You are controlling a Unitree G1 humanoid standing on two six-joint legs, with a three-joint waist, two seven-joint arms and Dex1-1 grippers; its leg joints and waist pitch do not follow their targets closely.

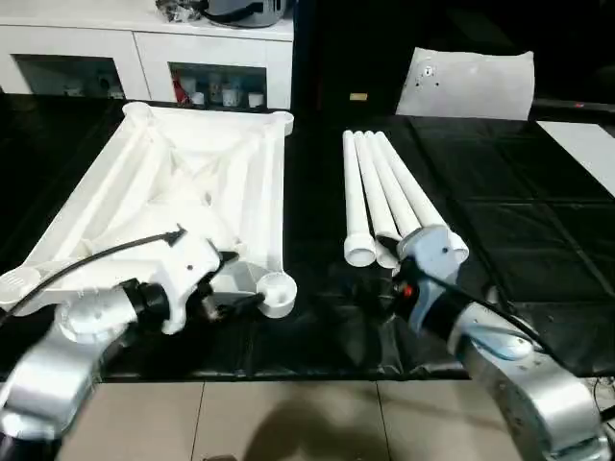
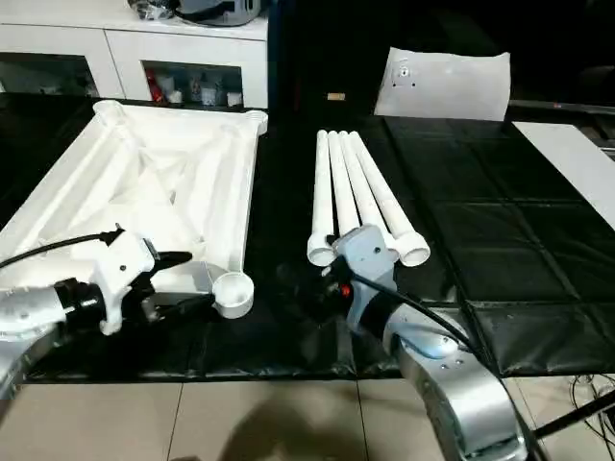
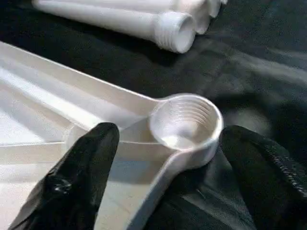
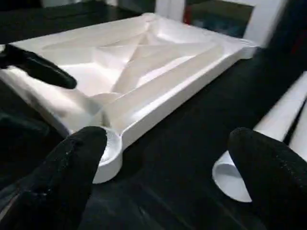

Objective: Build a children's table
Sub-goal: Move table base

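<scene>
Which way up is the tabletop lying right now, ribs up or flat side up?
Ribs up. The tabletop lies upside down on the black mat, its ribbed underside showing and the near corner socket open upward and empty.

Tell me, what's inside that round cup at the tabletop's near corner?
Nothing: the corner socket of the tabletop is hollow, showing only screw ridges. Its deepest part is brightly lit.

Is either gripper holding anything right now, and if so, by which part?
Nothing is held. The left gripper stands open astride the tabletop's near corner socket, not clamped. The right gripper is open over the mat beside the legs.
</scene>
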